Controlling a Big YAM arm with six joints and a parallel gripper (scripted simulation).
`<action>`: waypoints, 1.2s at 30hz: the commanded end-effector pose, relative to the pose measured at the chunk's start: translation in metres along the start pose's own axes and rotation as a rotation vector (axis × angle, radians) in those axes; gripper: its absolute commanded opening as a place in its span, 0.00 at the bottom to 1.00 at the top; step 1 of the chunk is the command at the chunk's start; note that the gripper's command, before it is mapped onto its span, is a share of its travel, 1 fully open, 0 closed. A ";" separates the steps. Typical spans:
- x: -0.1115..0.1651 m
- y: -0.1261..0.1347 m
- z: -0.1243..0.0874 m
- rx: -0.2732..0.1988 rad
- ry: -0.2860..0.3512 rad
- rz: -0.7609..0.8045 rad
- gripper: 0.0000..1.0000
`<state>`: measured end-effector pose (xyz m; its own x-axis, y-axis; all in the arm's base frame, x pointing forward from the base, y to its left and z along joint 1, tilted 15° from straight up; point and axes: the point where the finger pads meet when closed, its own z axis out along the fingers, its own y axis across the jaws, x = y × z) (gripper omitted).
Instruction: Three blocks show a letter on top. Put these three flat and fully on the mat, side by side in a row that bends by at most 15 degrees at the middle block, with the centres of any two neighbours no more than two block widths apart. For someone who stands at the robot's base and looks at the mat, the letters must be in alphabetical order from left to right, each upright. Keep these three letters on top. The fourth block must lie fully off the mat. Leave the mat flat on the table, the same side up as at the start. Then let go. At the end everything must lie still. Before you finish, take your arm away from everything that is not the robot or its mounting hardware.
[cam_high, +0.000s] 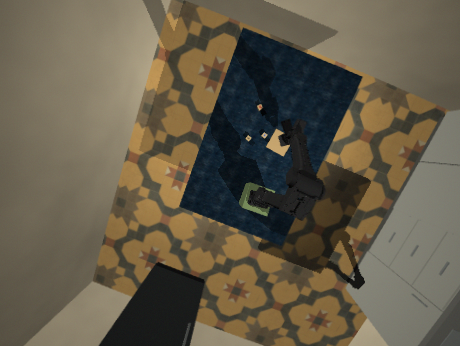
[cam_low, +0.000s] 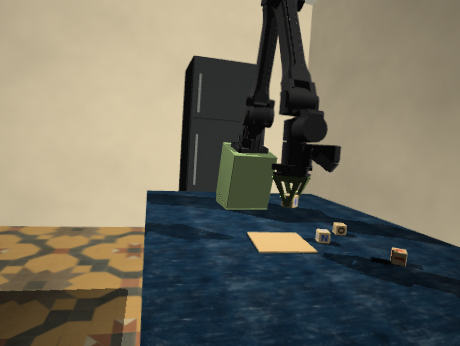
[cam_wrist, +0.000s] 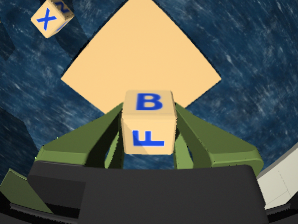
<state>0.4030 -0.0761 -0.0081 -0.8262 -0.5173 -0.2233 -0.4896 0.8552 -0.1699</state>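
My gripper (cam_low: 291, 192) is shut on a cream block (cam_wrist: 149, 123) that shows a blue B and a blue F on two faces; it also shows in the exterior view (cam_low: 293, 201). The block hangs above the tan mat (cam_low: 281, 242) (cam_wrist: 141, 56), which lies flat and bare. Three more blocks sit on the blue table beside the mat: one showing N (cam_low: 323, 235), one showing O (cam_low: 339, 228), and one with a red mark (cam_low: 398, 256) further off. The wrist view shows a block with a blue X (cam_wrist: 51, 18) off the mat's corner.
The green base box (cam_low: 246, 177) stands at the arm's foot, close behind the gripper. A black cabinet (cam_low: 210, 125) stands behind the table. The table's edge (cam_low: 146, 260) drops to patterned floor on the left. The mat also shows from above (cam_high: 278, 141).
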 end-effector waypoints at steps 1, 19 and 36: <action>-0.005 -0.011 -0.015 0.009 -0.011 0.001 0.25; 0.005 -0.002 -0.004 -0.016 0.017 0.042 0.25; -0.008 0.014 -0.010 -0.004 0.001 0.665 0.25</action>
<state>0.3949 -0.0659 -0.0052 -0.9666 -0.0370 -0.2538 -0.0321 0.9992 -0.0233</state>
